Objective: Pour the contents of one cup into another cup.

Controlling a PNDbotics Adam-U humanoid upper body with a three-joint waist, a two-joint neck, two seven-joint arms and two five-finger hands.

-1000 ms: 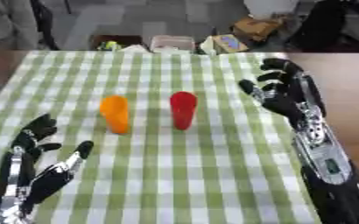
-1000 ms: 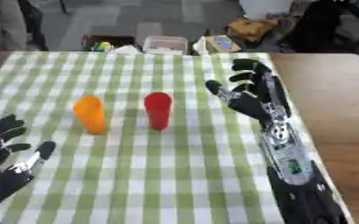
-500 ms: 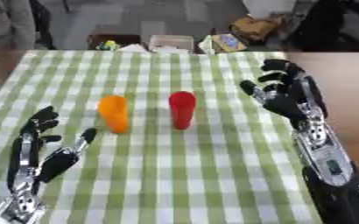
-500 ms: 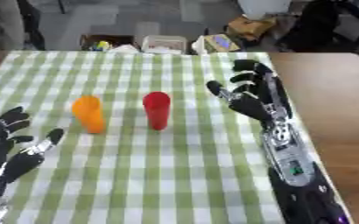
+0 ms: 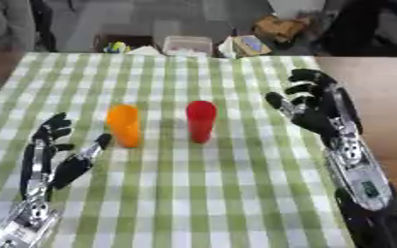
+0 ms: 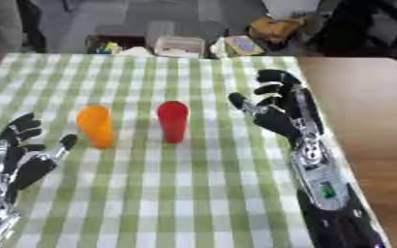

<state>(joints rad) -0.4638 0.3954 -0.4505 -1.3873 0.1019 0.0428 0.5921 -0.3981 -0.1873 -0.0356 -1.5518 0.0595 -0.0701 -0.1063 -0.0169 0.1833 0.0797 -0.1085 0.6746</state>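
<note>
Left hand (image 5: 53, 157) lowered closer to the orange cup (image 5: 124, 125), fingers spread and empty, wrist cut off by the frame, red cup (image 5: 200, 121) upright just beside it on the checked counter (image 5: 210, 193), right hand (image 5: 313, 109) open, apart from both cups.

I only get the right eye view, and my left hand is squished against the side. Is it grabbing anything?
Observer: No. The left eye view shows the whole left hand: it is open, fingers up, and holds nothing.
Operator: Is it hanging off the table?
Observer: No. In that view the checked cloth shows on the hand's outer side too, so the hand is over the table, near the orange cup.
</note>
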